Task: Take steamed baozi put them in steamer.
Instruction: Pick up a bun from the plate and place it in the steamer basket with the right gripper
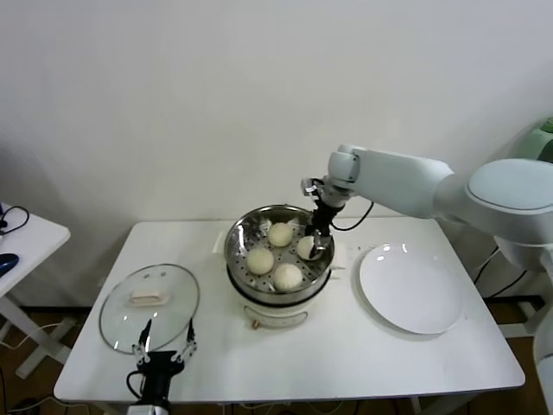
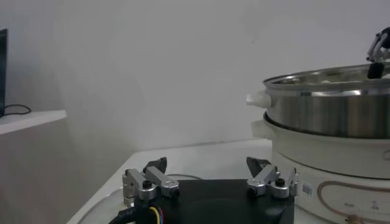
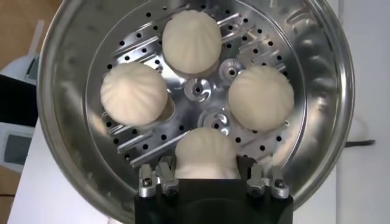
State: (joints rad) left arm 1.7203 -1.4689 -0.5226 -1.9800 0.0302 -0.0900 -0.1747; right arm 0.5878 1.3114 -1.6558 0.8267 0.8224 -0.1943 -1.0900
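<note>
The steamer point(image 1: 237, 240), a shiny steel basket on a white cooker base, stands mid-table. Three baozi point(image 1: 280, 233) point(image 1: 260, 260) point(image 1: 288, 276) lie free on its perforated floor. A fourth baozi point(image 1: 305, 249) sits at the right side, between my right gripper's fingers. My right gripper point(image 1: 314, 247) reaches down into the basket. In the right wrist view the gripper point(image 3: 207, 169) hugs that baozi point(image 3: 206, 149) on both sides, low on the steamer point(image 3: 67, 67) floor, with the other three buns point(image 3: 192, 41) point(image 3: 133, 94) point(image 3: 261, 97) beyond. My left gripper point(image 1: 164, 350) is open and empty at the table's front left.
A round glass lid point(image 1: 149, 304) with a white handle lies left of the steamer, just beyond my left gripper. A flat white plate point(image 1: 413, 288) lies bare to the right. In the left wrist view my left gripper point(image 2: 207, 169) faces the back wall, with the steamer point(image 2: 329, 112) off to the right.
</note>
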